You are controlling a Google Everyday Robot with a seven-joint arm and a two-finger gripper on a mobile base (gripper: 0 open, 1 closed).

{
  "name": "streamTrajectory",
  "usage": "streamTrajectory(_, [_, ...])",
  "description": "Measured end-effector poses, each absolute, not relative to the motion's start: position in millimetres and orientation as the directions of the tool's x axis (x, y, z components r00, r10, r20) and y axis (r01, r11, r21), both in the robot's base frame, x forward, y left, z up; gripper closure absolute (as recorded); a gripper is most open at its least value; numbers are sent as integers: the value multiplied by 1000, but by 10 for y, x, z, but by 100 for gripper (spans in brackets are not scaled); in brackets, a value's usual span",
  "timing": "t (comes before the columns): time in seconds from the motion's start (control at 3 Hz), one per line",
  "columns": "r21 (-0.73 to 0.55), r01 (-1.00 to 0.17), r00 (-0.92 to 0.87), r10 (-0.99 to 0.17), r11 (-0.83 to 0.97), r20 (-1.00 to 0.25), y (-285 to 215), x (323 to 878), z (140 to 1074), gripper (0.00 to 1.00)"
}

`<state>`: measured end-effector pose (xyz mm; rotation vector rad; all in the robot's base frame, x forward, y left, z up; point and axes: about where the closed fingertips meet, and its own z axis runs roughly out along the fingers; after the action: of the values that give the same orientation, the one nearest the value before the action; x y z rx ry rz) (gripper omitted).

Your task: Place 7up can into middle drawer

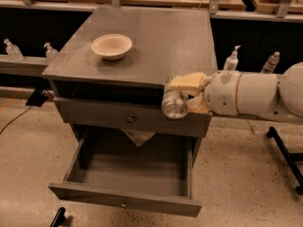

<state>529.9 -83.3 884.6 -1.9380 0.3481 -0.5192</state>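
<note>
My gripper (182, 97), with cream-coloured fingers (187, 82) on a white arm coming in from the right, is shut on the 7up can (174, 106). The can lies on its side with a shiny metal end facing the camera. It hangs in front of the cabinet's front right edge, above the right part of the middle drawer (128, 176). That wide grey drawer is pulled open, its floor bare but for a pale, pointed piece at the back, with a tiny knob on its front panel.
A cream bowl (111, 46) sits on the grey cabinet top (156, 37). A closed drawer front with a round knob (129, 118) is above the open drawer. Clear pump bottles (231, 60) stand on ledges left and right. A black stand leg (284, 150) is at the right.
</note>
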Motion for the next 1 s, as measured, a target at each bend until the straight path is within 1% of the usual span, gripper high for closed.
streamTrajectory(0.33, [-922,-54,851,-501,-383,158,-1019,5354,8157,100])
streamTrajectory(0.67, [-945,-83,855,-510,-315,95,-1033,5325,7317,100])
streamTrajectory(1.0, [-945,-83,855,-510,-316,95,-1033,5325,7315,100])
